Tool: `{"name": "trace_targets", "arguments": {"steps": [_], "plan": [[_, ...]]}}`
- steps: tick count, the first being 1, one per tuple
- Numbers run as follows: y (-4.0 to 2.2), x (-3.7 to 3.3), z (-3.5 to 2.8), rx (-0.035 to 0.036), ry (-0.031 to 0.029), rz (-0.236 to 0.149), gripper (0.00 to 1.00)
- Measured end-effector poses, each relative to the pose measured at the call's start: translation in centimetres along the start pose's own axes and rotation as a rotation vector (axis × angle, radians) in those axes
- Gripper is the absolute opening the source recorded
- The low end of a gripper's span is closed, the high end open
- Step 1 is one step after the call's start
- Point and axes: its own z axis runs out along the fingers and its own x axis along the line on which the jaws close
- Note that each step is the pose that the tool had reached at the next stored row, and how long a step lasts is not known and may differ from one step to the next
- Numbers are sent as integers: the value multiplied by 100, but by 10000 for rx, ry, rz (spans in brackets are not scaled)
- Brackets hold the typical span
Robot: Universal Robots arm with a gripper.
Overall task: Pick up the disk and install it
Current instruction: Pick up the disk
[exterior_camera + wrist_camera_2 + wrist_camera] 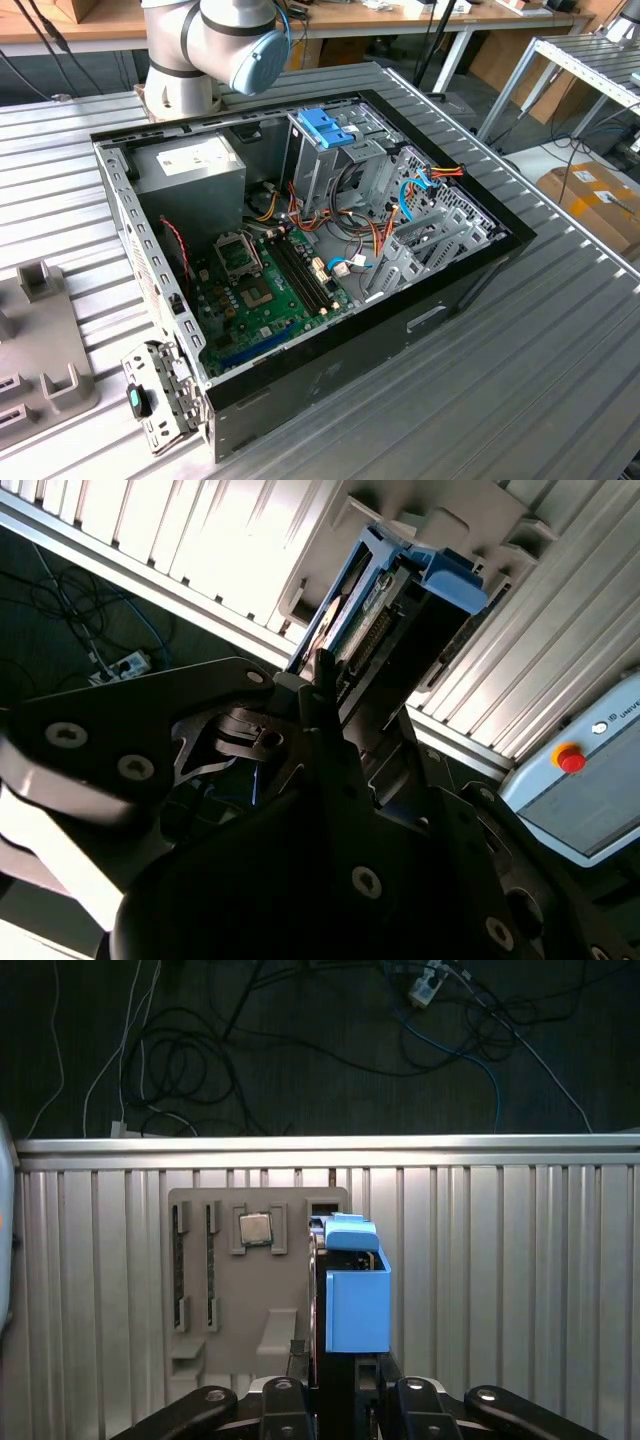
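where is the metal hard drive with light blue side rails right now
In the first wrist view the hard drive is held on edge in the gripper, above the grey plastic holder with a small square chip, on the ribbed table.

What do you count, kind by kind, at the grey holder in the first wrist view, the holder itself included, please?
grey holder: 1
square chip: 1
Total: 2

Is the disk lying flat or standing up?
Standing up: the disk is held on edge in the gripper.
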Motion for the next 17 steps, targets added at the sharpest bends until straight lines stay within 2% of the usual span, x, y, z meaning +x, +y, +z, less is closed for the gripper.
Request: {"name": "trace_targets", "arguments": {"steps": [17], "plan": [[-161, -3, 3, 0, -1, 0, 35]]}}
